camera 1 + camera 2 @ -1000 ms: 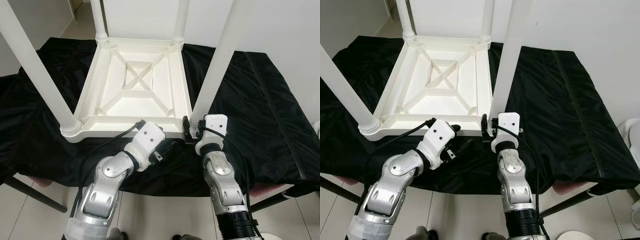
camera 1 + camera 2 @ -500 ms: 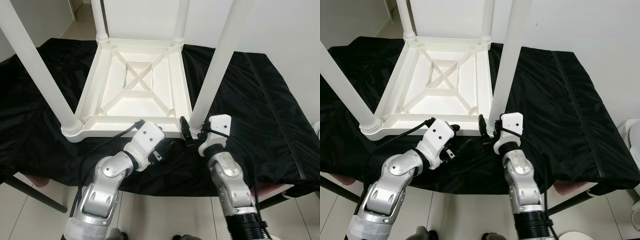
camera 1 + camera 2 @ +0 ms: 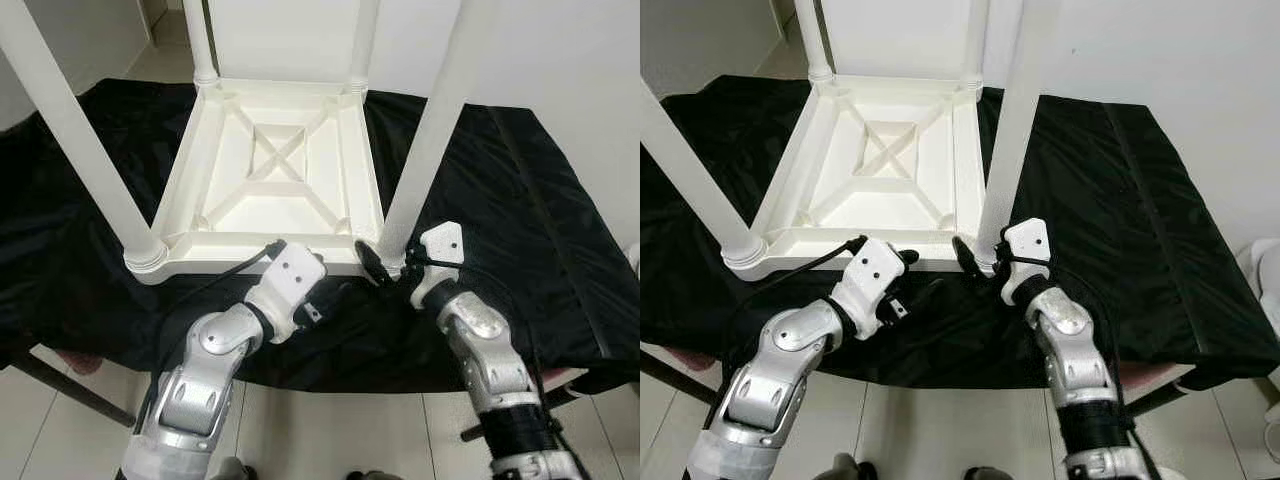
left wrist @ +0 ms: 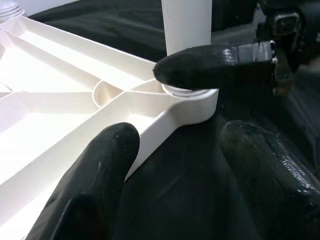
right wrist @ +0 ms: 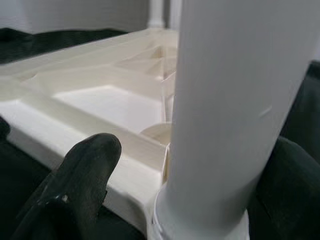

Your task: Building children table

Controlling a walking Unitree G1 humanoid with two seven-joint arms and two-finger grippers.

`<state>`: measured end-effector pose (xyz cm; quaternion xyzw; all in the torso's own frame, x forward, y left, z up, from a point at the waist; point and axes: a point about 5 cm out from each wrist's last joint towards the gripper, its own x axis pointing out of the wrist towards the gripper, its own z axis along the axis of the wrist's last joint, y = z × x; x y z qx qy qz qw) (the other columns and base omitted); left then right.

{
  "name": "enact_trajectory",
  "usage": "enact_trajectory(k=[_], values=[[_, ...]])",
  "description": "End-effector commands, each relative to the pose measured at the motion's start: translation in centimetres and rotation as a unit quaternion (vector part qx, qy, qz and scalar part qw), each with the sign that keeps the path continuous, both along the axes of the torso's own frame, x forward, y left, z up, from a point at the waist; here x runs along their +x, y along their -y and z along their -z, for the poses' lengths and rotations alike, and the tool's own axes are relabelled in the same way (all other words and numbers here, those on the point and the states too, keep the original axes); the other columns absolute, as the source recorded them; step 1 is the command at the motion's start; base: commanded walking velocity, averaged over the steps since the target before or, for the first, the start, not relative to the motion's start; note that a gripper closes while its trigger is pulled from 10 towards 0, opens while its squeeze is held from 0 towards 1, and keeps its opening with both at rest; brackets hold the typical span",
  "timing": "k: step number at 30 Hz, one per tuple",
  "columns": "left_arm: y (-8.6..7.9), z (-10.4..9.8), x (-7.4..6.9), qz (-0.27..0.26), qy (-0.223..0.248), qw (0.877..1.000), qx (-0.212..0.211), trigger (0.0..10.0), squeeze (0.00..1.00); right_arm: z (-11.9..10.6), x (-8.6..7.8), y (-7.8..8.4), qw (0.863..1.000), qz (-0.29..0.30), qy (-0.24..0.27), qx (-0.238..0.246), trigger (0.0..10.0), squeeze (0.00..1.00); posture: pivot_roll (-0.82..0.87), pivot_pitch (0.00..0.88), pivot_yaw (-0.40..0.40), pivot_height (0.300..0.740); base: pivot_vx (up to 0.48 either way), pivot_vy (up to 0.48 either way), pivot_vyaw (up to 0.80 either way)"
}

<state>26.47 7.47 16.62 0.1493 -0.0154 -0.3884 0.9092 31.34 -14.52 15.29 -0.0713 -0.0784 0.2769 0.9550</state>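
Note:
A white children's table (image 3: 270, 160) lies upside down on a black cloth, its legs pointing up. My right gripper (image 3: 385, 262) is shut on the base of the near-right leg (image 3: 425, 150), where it meets the table's corner. One black finger (image 4: 215, 62) lies across the front of the leg's collar; the other is behind the leg. My left gripper (image 3: 335, 295) hovers open just in front of the table's near edge, beside that corner. Nothing is between its fingers (image 4: 100, 165).
The near-left leg (image 3: 80, 140) and two far legs (image 3: 200, 40) stand upright. The black cloth (image 3: 520, 200) covers the work surface, with bare room to the right. The surface's front edge runs right behind my arms, with pale floor (image 3: 320, 430) below.
My right arm has swung out to the right and its wrist has turned around the near-right leg's base. The left gripper has stayed put.

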Motion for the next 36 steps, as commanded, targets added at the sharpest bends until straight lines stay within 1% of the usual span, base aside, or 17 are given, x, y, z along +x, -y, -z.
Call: enact_trajectory(k=[1, 6, 7, 9, 10, 11, 12, 13, 14, 15, 16, 17, 22, 29, 30, 32, 36], values=[[0.1, 0.4, 0.0, 0.013, -0.004, 1.000, 0.012, 10.0, 0.00, 0.5, 0.3, -0.1, 1.000, -0.026, -0.010, -0.009, 10.0, 0.00, -0.12, 0.053, 0.035, 0.740, 0.000, 0.000, 0.00], [-0.3, 0.1, 0.5, 0.010, 0.007, 1.000, 0.021, 10.0, 0.00, 1.0, 1.3, 0.0, 0.998, -0.056, -0.021, -0.026, 10.0, 0.00, -0.10, 0.032, 0.038, 0.740, 0.000, 0.000, 0.00], [-0.3, 0.0, 0.6, 0.008, 0.008, 1.000, 0.020, 10.0, 0.00, 1.1, 1.4, -0.1, 0.997, -0.063, -0.024, -0.025, 9.7, 0.00, -0.10, 0.031, 0.039, 0.740, 0.000, 0.000, 0.00], [-0.4, -0.1, 0.7, 0.007, 0.009, 1.000, 0.020, 10.0, 0.00, 1.1, 1.7, -0.1, 0.997, -0.064, -0.024, -0.031, 9.7, 0.00, -0.10, 0.030, 0.039, 0.740, 0.000, 0.000, 0.00], [-0.3, -0.1, 0.7, 0.008, 0.011, 1.000, 0.022, 10.0, 0.00, 1.1, 1.9, -0.1, 0.997, -0.063, -0.025, -0.033, 7.5, 0.00, -0.09, 0.027, 0.039, 0.740, 0.000, 0.000, 0.00], [-0.3, -0.1, 0.7, 0.008, 0.011, 1.000, 0.022, 10.0, 0.00, 1.1, 1.9, -0.1, 0.997, -0.063, -0.025, -0.033, 7.5, 0.00, -0.09, 0.027, 0.039, 0.740, 0.000, 0.000, 0.00], [-0.3, -0.1, 0.7, 0.009, 0.012, 1.000, 0.024, 10.0, 0.00, 1.1, 2.2, 0.0, 0.997, -0.061, -0.025, -0.036, 6.4, 0.00, -0.09, 0.027, 0.039, 0.740, 0.000, 0.000, 0.00], [-0.3, -0.1, 0.7, 0.010, 0.012, 1.000, 0.024, 10.0, 0.00, 1.0, 2.4, 0.0, 0.997, -0.062, -0.024, -0.038, 5.9, 0.00, -0.09, 0.024, 0.040, 0.740, 0.000, 0.000, 0.00], [-0.2, -0.1, 0.6, 0.011, 0.012, 1.000, 0.025, 10.0, 0.00, 1.0, 2.7, 0.1, 0.997, -0.065, -0.024, -0.040, 4.5, 0.00, -0.09, 0.023, 0.041, 0.740, 0.000, 0.000, 0.00], [-0.2, -0.1, 0.6, 0.011, 0.012, 1.000, 0.025, 10.0, 0.00, 1.0, 2.7, 0.1, 0.997, -0.065, -0.024, -0.040, 4.5, 0.00, -0.09, 0.023, 0.041, 0.740, 0.000, 0.000, 0.00], [-0.2, 0.0, 0.6, 0.011, 0.012, 1.000, 0.025, 10.0, 0.00, 1.0, 2.8, 0.1, 0.997, -0.066, -0.024, -0.042, 1.3, 0.00, -0.09, 0.020, 0.041, 0.740, 0.000, 0.000, 0.00], [-0.1, 0.1, 0.5, 0.014, 0.012, 0.999, 0.027, 10.0, 0.00, 1.0, 3.0, 0.2, 0.997, -0.066, -0.024, -0.043, 0.0, 0.00, -0.09, 0.018, 0.037, 0.740, 0.000, 0.000, 0.00], [0.0, 0.3, 0.5, 0.018, 0.014, 0.999, 0.034, 10.0, 0.00, 1.3, 3.1, 0.4, 0.996, -0.071, -0.025, -0.044, 0.0, 0.00, -0.09, 0.015, 0.032, 0.740, 0.000, 0.000, 0.00], [-0.1, 0.3, 0.8, 0.013, 0.015, 0.999, 0.032, 10.0, 0.00, 2.1, 2.5, 0.8, 0.997, -0.064, -0.032, -0.029, 0.0, 0.00, -0.09, 0.009, 0.027, 0.740, 0.000, 0.000, 0.00], [-0.1, 0.5, 0.7, 0.013, 0.015, 0.999, 0.032, 10.0, 0.00, 2.3, 2.4, 0.9, 0.998, -0.051, -0.033, -0.022, 10.0, 0.00, -0.10, 0.000, 0.027, 0.740, 0.000, 0.000, 0.00], [-0.1, 0.5, 0.7, 0.012, 0.015, 0.999, 0.033, 10.0, 0.00, 2.3, 2.4, 0.9, 0.998, -0.043, -0.033, -0.018, 10.0, 0.00, -0.10, 0.000, 0.027, 0.740, 0.000, 0.000, 0.00], [-0.2, 0.6, 0.7, 0.010, 0.015, 0.999, 0.033, 10.0, 0.00, 2.2, 2.5, 1.0, 1.000, -0.001, -0.030, -0.005, 10.0, 0.00, -0.10, 0.000, 0.028, 0.740, 0.000, 0.000, 0.00]])
